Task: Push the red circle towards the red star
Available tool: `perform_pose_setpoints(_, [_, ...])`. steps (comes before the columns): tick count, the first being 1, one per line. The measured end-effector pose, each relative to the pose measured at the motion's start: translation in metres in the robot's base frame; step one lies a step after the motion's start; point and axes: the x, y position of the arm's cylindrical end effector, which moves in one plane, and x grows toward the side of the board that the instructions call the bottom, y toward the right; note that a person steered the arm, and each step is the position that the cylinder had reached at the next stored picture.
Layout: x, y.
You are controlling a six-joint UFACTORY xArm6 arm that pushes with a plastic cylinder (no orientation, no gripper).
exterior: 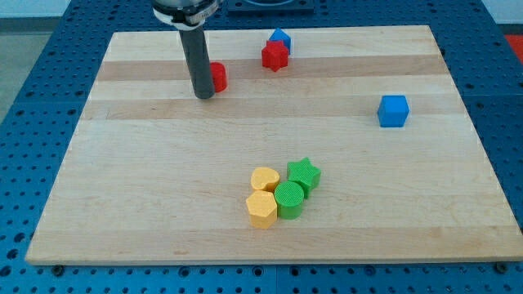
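- Resting our tip on the wooden board, against the view's left side of the red circle; no jaws on this rod, nothing held.
- Red circle partly hidden behind our rod; red star near it to the view's right, toward the top edge.
- Blue block touches the star from behind; shape unclear.
- Blue cube alone, view's right.
- Yellow heart, yellow hexagon, green circle, green star clustered near the bottom.
- Board sits on a blue perforated table.
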Motion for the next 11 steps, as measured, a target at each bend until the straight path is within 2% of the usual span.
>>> perform_pose_setpoints(2, [-0.033,-0.017])
perform_pose_setpoints(7, [-0.034,0.005])
perform_pose_setpoints(9, [-0.015,0.012])
perform_pose_setpoints(11, [-0.025,0.03])
